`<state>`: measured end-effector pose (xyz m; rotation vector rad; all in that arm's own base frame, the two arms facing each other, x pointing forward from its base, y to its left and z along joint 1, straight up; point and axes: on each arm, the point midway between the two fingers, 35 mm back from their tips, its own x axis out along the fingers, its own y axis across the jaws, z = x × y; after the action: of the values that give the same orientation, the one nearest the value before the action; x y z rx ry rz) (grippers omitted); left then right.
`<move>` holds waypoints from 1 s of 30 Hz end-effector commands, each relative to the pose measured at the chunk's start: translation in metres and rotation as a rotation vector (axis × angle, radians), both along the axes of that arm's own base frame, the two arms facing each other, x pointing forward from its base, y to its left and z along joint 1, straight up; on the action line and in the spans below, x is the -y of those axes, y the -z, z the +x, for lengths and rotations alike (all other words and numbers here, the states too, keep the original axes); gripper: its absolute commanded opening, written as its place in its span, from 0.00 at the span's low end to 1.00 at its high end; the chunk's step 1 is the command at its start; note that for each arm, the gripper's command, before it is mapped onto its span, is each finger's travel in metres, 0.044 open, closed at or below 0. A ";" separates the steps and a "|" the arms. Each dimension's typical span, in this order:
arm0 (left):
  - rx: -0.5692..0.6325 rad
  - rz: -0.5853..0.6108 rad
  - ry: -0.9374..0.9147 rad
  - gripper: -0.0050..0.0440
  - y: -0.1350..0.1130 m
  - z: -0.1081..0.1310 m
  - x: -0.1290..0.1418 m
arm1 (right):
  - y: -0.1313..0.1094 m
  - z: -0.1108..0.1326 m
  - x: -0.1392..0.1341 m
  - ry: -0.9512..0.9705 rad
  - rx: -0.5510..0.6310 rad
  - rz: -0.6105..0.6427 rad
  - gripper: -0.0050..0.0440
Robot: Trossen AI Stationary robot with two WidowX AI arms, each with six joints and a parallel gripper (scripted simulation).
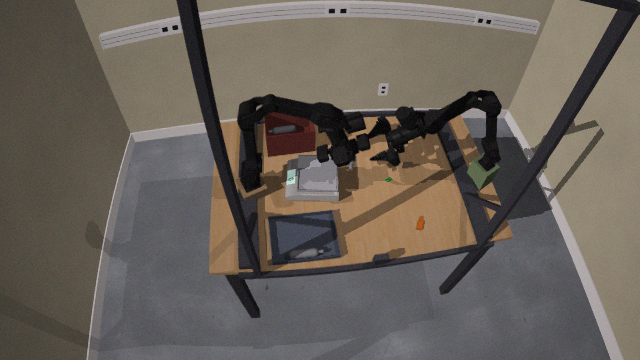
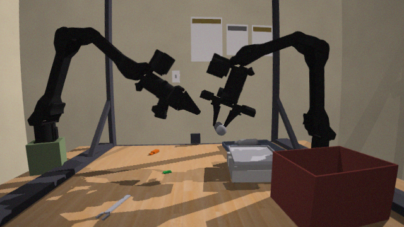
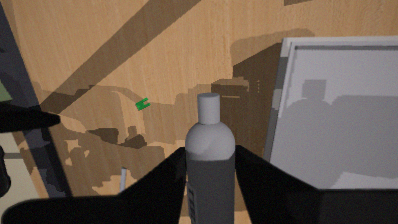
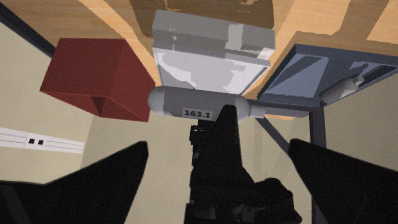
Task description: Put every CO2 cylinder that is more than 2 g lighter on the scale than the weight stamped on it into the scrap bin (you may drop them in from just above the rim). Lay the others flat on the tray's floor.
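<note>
My left gripper (image 2: pixel 219 126) (image 3: pixel 210 152) is shut on a grey CO2 cylinder (image 2: pixel 221 130) (image 3: pixel 210 137) (image 4: pixel 172 102), held level above the table beside the scale (image 1: pixel 317 177) (image 2: pixel 250 174) (image 4: pixel 210 75). Its label reads 163.1 in the right wrist view. The scale's display (image 1: pixel 291 177) is too small to read. My right gripper is open and empty, facing the held cylinder. A second cylinder (image 1: pixel 306 253) (image 2: pixel 247 142) (image 4: pixel 342 91) lies in the blue tray (image 1: pixel 337 235). A third cylinder (image 1: pixel 283 129) is in the red scrap bin (image 1: pixel 292 146) (image 2: pixel 350 195) (image 4: pixel 100 65).
A green piece (image 1: pixel 388 179) (image 2: pixel 167 172) (image 3: pixel 143 104) and an orange piece (image 1: pixel 420 223) (image 2: pixel 154 152) lie on the table. A grey wrench (image 2: pixel 117 205) lies below the right arm. A green block (image 1: pixel 482 172) (image 2: pixel 47 157) supports that arm's base. Dark frame posts stand around the cell.
</note>
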<state>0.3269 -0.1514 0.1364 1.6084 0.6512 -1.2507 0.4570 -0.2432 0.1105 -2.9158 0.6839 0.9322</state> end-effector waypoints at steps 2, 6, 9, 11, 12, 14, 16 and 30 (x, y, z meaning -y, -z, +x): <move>0.027 -0.013 0.001 0.00 -0.010 0.002 0.001 | -0.045 -0.019 0.009 -0.104 -0.053 -0.240 1.00; 0.027 -0.013 0.001 0.00 -0.010 0.002 0.001 | -0.052 -0.022 0.009 -0.150 -0.084 -0.318 1.00; 0.027 -0.013 0.001 0.00 -0.010 0.002 0.001 | -0.065 -0.024 0.002 -0.237 -0.133 -0.457 1.00; 0.027 -0.013 0.001 0.00 -0.010 0.002 0.001 | -0.075 -0.025 -0.007 -0.299 -0.156 -0.546 1.00; 0.027 -0.013 0.001 0.00 -0.010 0.002 0.001 | -0.079 -0.025 -0.012 -0.325 -0.165 -0.584 1.00; 0.027 -0.013 0.001 0.00 -0.010 0.002 0.001 | -0.087 -0.025 -0.022 -0.380 -0.180 -0.659 1.00; 0.036 -0.016 0.006 0.00 -0.014 0.005 0.002 | -0.094 -0.027 -0.032 -0.433 -0.199 -0.735 1.00; -0.006 0.065 0.329 0.00 -0.010 0.005 0.000 | -0.139 -0.041 -0.095 -0.714 -0.294 -1.250 1.00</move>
<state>0.3268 -0.1503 0.1363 1.7322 0.5452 -1.4006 0.4240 -0.1707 0.2202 -4.1427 0.2225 1.3989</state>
